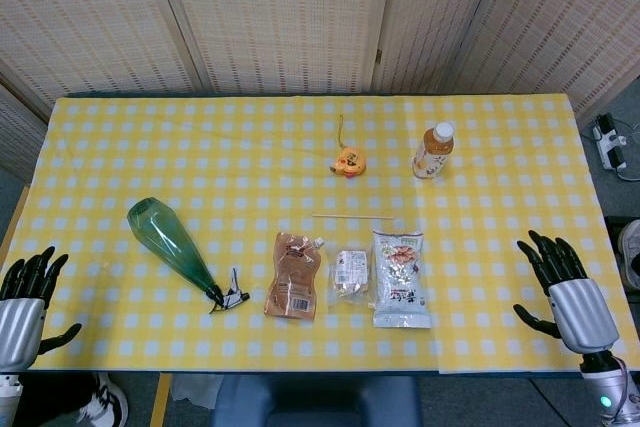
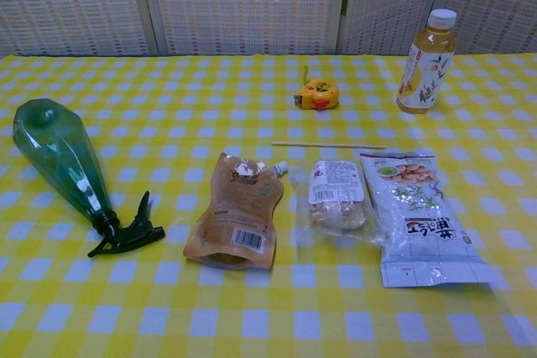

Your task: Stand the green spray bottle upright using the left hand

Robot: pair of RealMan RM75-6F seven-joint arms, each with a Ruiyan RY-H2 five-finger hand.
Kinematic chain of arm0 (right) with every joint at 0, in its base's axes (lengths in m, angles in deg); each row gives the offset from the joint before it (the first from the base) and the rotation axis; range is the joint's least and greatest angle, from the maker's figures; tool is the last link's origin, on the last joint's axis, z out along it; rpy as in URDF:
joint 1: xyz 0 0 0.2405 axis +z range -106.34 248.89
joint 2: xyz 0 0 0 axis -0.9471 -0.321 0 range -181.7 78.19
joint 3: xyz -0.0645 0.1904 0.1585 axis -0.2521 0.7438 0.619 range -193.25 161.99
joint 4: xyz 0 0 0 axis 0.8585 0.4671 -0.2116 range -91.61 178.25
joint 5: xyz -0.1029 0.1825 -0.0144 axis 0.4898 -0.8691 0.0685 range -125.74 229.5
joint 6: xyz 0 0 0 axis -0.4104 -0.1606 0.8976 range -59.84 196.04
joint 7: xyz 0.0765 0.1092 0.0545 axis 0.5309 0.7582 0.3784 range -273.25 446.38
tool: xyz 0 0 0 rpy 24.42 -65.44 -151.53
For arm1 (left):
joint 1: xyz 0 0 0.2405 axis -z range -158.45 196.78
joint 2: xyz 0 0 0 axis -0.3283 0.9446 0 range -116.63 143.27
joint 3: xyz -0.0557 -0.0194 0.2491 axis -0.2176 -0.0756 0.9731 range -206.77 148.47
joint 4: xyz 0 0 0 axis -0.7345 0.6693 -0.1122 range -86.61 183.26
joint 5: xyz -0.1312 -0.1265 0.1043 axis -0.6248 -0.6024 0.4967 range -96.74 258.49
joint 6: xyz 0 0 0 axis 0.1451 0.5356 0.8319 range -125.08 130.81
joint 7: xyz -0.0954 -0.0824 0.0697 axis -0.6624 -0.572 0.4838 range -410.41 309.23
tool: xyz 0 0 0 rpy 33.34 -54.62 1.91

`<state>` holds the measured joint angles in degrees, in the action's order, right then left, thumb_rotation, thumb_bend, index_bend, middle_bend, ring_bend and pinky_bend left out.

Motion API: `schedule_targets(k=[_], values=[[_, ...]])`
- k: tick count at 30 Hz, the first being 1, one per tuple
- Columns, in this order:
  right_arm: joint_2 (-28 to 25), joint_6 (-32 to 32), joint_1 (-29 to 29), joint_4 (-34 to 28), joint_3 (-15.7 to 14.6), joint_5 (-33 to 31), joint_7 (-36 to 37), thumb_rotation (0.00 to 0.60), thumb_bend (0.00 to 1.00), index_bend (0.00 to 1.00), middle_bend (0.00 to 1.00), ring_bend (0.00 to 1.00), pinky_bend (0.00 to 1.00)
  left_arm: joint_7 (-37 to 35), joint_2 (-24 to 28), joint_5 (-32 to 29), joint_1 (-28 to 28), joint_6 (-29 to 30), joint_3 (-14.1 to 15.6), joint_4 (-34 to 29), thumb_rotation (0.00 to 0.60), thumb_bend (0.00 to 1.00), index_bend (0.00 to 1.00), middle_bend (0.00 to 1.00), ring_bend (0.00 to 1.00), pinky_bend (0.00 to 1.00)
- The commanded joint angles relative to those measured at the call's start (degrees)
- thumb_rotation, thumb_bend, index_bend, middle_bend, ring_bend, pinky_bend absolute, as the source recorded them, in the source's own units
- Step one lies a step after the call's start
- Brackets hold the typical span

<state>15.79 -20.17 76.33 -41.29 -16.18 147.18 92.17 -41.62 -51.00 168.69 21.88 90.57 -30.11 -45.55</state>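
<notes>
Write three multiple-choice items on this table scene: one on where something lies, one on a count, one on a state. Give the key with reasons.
1. Where does the thin wooden stick lie?
A. Between the orange tape measure and the row of packets
B. Under the green spray bottle
C. Beside the right hand

2. How many flat packets lie in the row near the front edge?
A. One
B. Three
C. Five

3. What is the state of the green spray bottle?
A. Standing upright
B. Held in the left hand
C. Lying on its side, untouched

Key:
1 A, the stick lies just behind the packets and in front of the tape measure.
2 B, there is a brown pouch, a small clear packet and a larger snack bag.
3 C, the bottle lies flat with its black trigger head toward the front, and both hands rest apart from it at the table's edges.
</notes>
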Motion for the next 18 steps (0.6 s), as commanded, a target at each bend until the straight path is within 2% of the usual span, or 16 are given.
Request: schedule_targets(k=[1, 11, 12, 13, 14, 16, 18], values=[[0.04, 0.26, -0.01, -0.11, -0.06, -0.19, -0.10, 0.600, 0.24, 0.00, 0.00, 0.00, 0.00, -0.26, -0.08, 0.23, 0.00, 0.01, 0.09, 0.24, 0.600, 0.14, 0.07, 0.01, 0.00, 0.00], [-0.12, 0.40, -0.18, -0.17, -0.40, -0.06, -0.22, 0.600, 0.24, 0.00, 0.00, 0.00, 0.00, -1.23, -0.55, 1.72, 0.57, 0.12, 0.11, 0.93, 0.600, 0.14, 0.05, 0.01, 0.00, 0.00], [-0.18, 0.19, -0.32, -0.18, -0.43, -0.04, -0.15, 0.600, 0.24, 0.00, 0.00, 0.00, 0.00, -1.37, -0.76, 2.37, 0.66, 0.54, 0.06, 1.16, 0.600, 0.14, 0.05, 0.04, 0.00, 0.00], [-0.37, -0.43, -0.71, -0.26, -0.49, -0.03, -0.12, 0.600, 0.24, 0.00, 0.00, 0.00, 0.00, -1.80, -1.49, 4.80, 1.12, 1.90, -0.12, 1.88, 0.600, 0.14, 0.05, 0.11, 0.04, 0.03], [-0.49, -0.90, -1.05, -0.42, -0.69, 0.19, -0.12, 0.600, 0.24, 0.00, 0.00, 0.00, 0.00, -2.17, -2.71, 6.49, 1.27, 3.63, -0.51, 3.70, 0.600, 0.14, 0.06, 0.22, 0.12, 0.12], [-0.56, -1.52, -1.51, -0.50, -0.84, 0.28, -0.16, 0.600, 0.24, 0.00, 0.00, 0.00, 0.00, -3.47, -4.61, 8.13, 1.64, 5.04, -0.80, 6.46, 0.600, 0.14, 0.10, 0.64, 0.49, 0.52], [-0.66, -1.92, -1.95, -0.49, -0.73, -0.21, -0.11, 0.600, 0.24, 0.00, 0.00, 0.00, 0.00, -5.79, -6.08, 9.24, 2.65, 4.45, -0.61, 8.82, 0.600, 0.14, 0.16, 0.92, 0.78, 0.78]])
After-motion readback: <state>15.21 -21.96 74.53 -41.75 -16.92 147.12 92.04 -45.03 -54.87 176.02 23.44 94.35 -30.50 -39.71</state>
